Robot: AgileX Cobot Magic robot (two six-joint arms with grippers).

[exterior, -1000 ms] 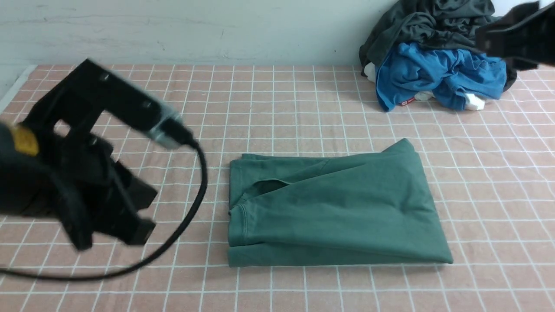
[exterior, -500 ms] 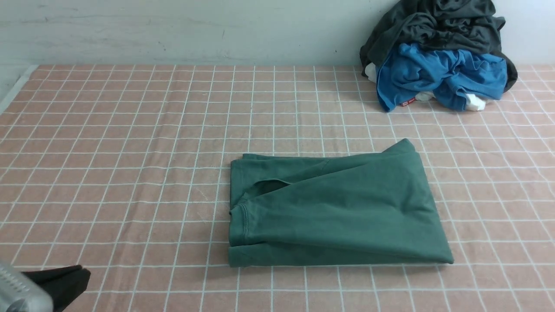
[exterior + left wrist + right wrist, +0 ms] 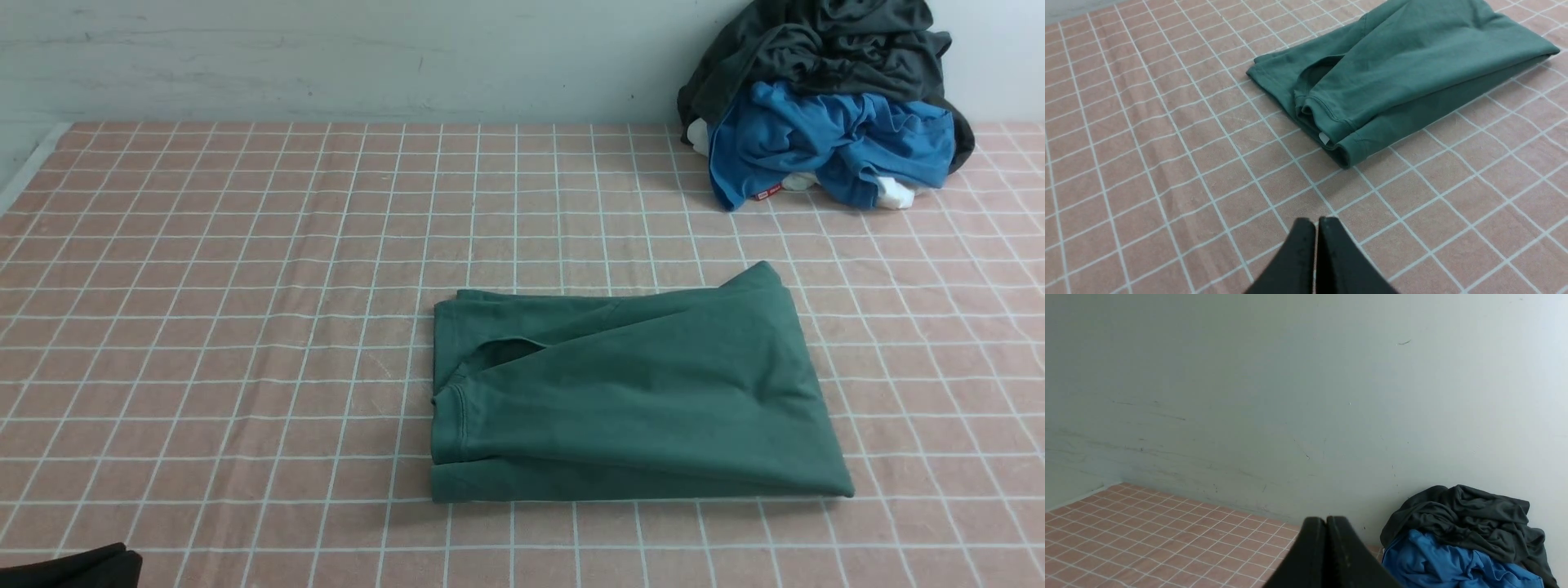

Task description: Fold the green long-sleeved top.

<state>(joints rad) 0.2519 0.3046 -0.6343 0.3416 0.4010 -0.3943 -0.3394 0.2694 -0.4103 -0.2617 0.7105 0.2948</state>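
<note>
With both hands clenched empty, the left hand [image 3: 1315, 222] near the folded top [image 3: 629, 392] mid-worktop [image 3: 245, 286] and the right hand [image 3: 1327, 522] raised well clear, any low sweep may snag the loose collar edge and undo the fold.

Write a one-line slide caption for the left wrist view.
Left gripper shut and empty above the pink checked tablecloth, with the green long-sleeved top lying folded just beyond it.

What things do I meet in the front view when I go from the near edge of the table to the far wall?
Left claw's dark tip at the near left corner → green long-sleeved top, folded → blue garment → dark grey garment piled behind it against the wall.
</note>
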